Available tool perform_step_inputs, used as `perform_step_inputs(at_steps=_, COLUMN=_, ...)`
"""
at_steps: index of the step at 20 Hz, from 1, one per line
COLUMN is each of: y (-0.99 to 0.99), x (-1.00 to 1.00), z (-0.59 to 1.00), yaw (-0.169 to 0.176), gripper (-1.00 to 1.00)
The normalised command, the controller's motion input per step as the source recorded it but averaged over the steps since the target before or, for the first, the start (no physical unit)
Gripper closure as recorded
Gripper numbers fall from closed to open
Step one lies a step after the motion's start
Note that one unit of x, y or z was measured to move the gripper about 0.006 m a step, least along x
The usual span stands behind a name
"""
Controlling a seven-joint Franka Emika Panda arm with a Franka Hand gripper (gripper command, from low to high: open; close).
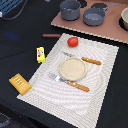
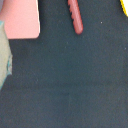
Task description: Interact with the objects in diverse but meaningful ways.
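Note:
A red tomato (image 1: 73, 41) sits on the far part of the striped placemat (image 1: 100, 95). Just beyond the mat's far edge a thin dark-brown sausage (image 1: 50, 35) lies on the dark table; in the wrist view the sausage (image 2: 76, 17) looks reddish. A small yellow block (image 1: 40, 54) rests off the mat on the exterior view's left, and a sliver of the block (image 2: 125, 5) shows in the wrist view. The orange ridged pastry (image 1: 20, 83) lies near the mat's front corner on the exterior view's left. A gripper finger shows at the wrist view's left edge.
Two grey pots (image 1: 70, 9) (image 1: 94, 16) stand on a pink board (image 1: 107, 31) at the back; the board's corner (image 2: 20, 20) shows in the wrist view. A beige plate (image 1: 73, 68), knife (image 1: 90, 61) and fork (image 1: 75, 85) lie on the mat. The grey-teal gripper finger sits at the wrist view's edge.

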Motion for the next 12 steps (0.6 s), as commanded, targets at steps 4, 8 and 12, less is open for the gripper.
perform_step_inputs(at_steps=4, y=-0.12, x=0.82, z=-0.03, yaw=-0.039, gripper=-1.00)
perform_step_inputs(at_steps=8, y=-0.13, x=0.86, z=0.00, yaw=-0.027, gripper=-1.00)
perform_step_inputs(at_steps=12, y=-0.13, x=0.83, z=0.00, yaw=-0.013, gripper=-1.00)
